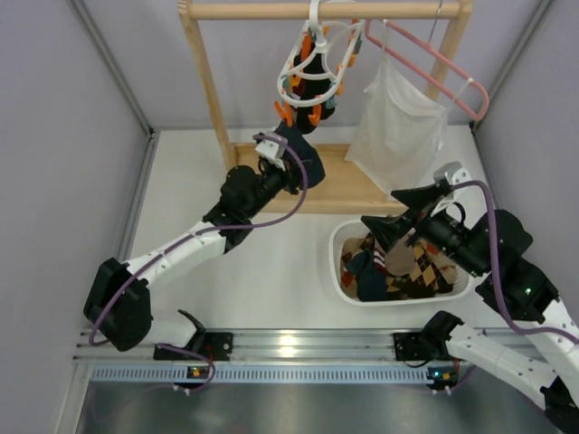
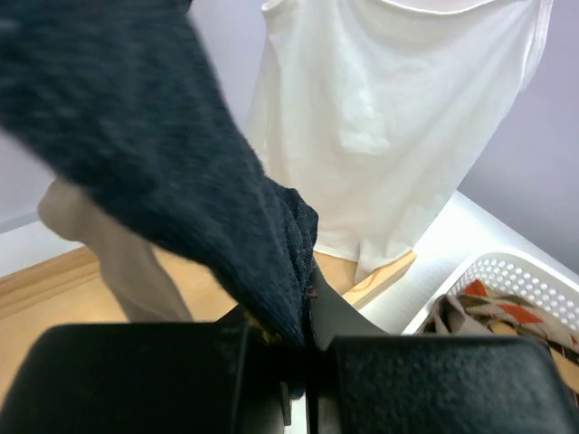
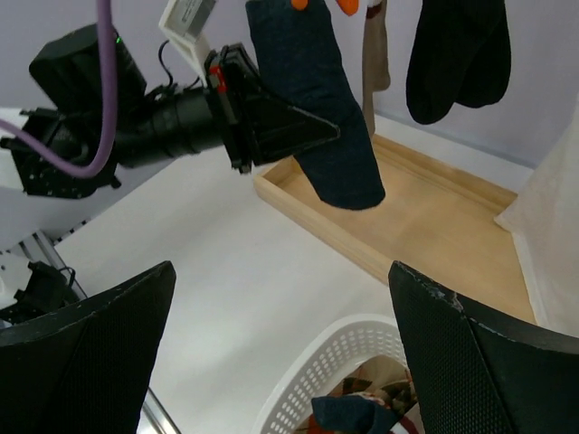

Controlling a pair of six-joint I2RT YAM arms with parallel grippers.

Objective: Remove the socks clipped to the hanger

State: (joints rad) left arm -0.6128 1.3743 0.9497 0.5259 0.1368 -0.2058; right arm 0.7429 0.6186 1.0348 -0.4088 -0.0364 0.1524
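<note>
Dark navy knitted sock [image 3: 317, 99] hangs toe-down from the white plastic ring-shaped hanger [image 1: 317, 56]. Its cuff runs up to the orange clips [image 3: 346, 5] at the top edge of the right wrist view.

Left fingers [image 3: 289, 131] are clamped together on the sock's lower half. In the left wrist view the knit is bunched right into the seam between them [image 2: 271, 371]. The low grip looks deliberate: a pull down and away from there should drag the cuff out of its clip without touching the clip.

A black sock [image 3: 457, 63] dangles just beside it, untouched. More dark socks [image 1: 312, 89] are bunched inside the ring. By my reckoning the job is partly done, with several left to pull.

The hanger hooks over the top bar of a pale wooden rack [image 1: 271, 11]. Beside it a pink wire hanger [image 1: 452, 68] carries a white sleeveless top [image 1: 393, 131].

Right fingers [image 1: 384, 224] are spread wide and hold nothing. They sit above the far rim of a white perforated plastic basket [image 1: 337, 258] on the white counter [image 1: 271, 271]. The basket holds tan argyle socks [image 1: 421, 267] and some dark ones, so it is probably the drop point.

Risk: the ring hangs freely, so a sharp tug could swing it or lift the hook off the bar. A steady pull seems the safer choice.
</note>
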